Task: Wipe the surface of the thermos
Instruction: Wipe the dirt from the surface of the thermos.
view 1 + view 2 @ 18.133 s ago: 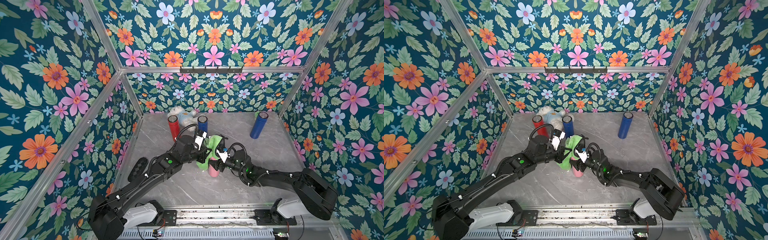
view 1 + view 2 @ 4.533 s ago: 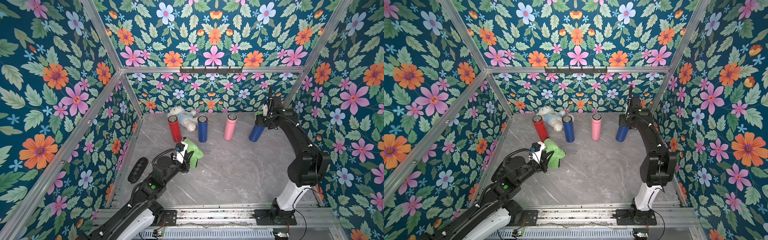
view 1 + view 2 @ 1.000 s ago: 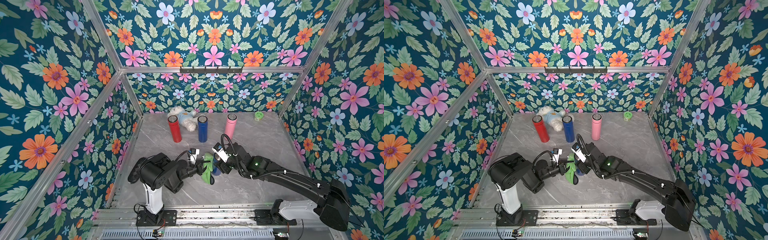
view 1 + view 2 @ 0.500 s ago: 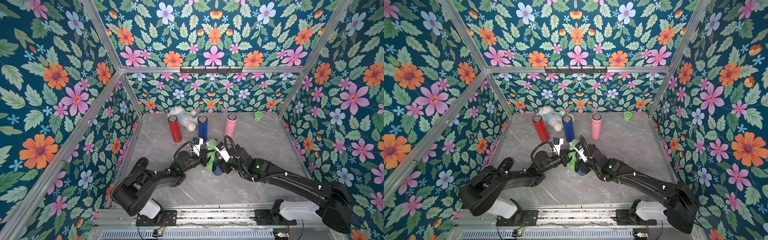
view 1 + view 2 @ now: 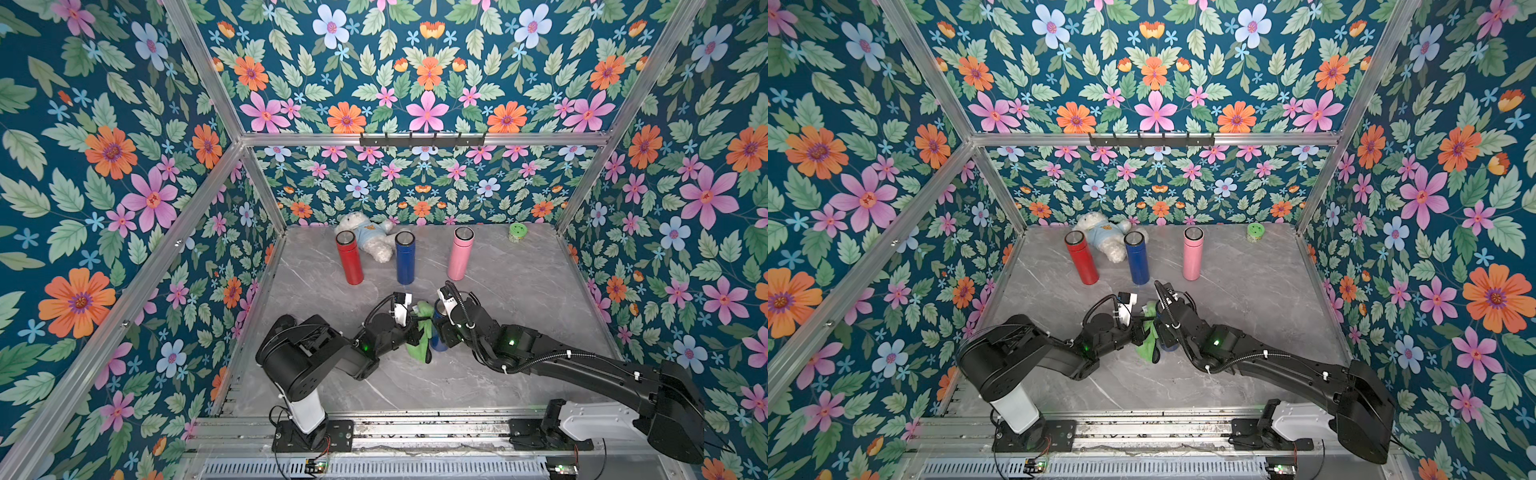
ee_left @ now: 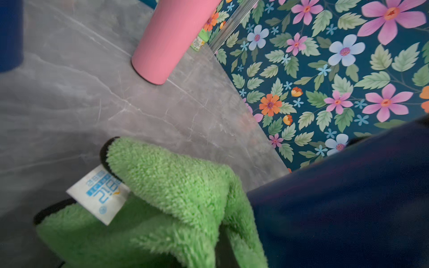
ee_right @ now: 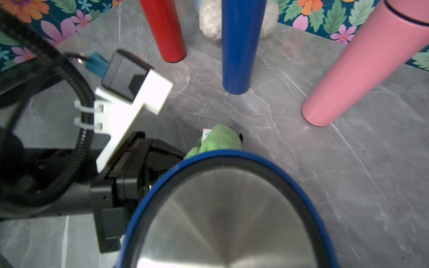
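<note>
A dark blue thermos (image 5: 437, 338) (image 5: 1168, 344) stands near the table's middle, and my right gripper (image 5: 442, 328) (image 5: 1169, 326) is shut around its upper body. Its steel lid (image 7: 220, 220) fills the bottom middle of the right wrist view. My left gripper (image 5: 415, 328) (image 5: 1141, 328) is shut on a fluffy green cloth (image 5: 422, 338) (image 5: 1147, 345) and presses it against the thermos's left side. In the left wrist view the cloth (image 6: 162, 197) lies against the blue wall (image 6: 348, 197) and covers the jaws, with only a black fingertip (image 6: 104, 152) showing.
A red thermos (image 5: 349, 259), a blue thermos (image 5: 404, 257) and a pink thermos (image 5: 459, 253) stand in a row behind. A white plush toy (image 5: 370, 237) lies at the back wall, and a small green jar (image 5: 516, 232) sits at the back right.
The left arm stretched out and carried the cloth up the thermos, then folded back, bringing the cloth down its side again. The right arm has held the thermos almost still.
</note>
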### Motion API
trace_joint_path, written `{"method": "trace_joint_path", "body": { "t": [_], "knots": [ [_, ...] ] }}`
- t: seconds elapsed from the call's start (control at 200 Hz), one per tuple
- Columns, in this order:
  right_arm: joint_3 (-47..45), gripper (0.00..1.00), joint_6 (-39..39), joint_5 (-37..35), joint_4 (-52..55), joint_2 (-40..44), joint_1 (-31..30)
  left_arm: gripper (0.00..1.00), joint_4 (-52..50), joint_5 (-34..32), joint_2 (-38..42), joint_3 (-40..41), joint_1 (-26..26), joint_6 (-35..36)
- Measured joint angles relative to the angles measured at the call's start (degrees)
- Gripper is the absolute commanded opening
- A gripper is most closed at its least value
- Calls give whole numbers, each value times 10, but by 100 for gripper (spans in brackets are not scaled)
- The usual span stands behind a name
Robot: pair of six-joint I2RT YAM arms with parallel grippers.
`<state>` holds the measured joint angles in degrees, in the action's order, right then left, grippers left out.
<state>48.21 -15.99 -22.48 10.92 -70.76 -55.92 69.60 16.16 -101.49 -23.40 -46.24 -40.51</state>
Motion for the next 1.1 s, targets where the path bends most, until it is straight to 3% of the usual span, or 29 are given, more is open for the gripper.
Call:
{"method": "trace_joint_path", "body": {
  "t": [0.16,0.42,0.565,0.7,0.955,1.1],
  "knots": [
    [-15,0,-37,-38,-8,7,-8,0,6,-3,-16,5,-7,-13],
    [-33,0,-90,-101,-15,15,-20,0,-106,-16,120,-47,-24,5],
    [-38,0,-113,-127,-16,15,-30,0,-144,-26,145,-71,-31,9],
    [-38,0,-136,-143,-14,14,-31,0,-110,-40,109,-72,-38,2],
    [-29,0,-161,-163,18,16,-33,0,1,-48,-72,-38,-44,-26],
    [-21,0,-177,-169,40,16,-33,0,37,-52,-90,-33,-48,-16]
  ]
}}
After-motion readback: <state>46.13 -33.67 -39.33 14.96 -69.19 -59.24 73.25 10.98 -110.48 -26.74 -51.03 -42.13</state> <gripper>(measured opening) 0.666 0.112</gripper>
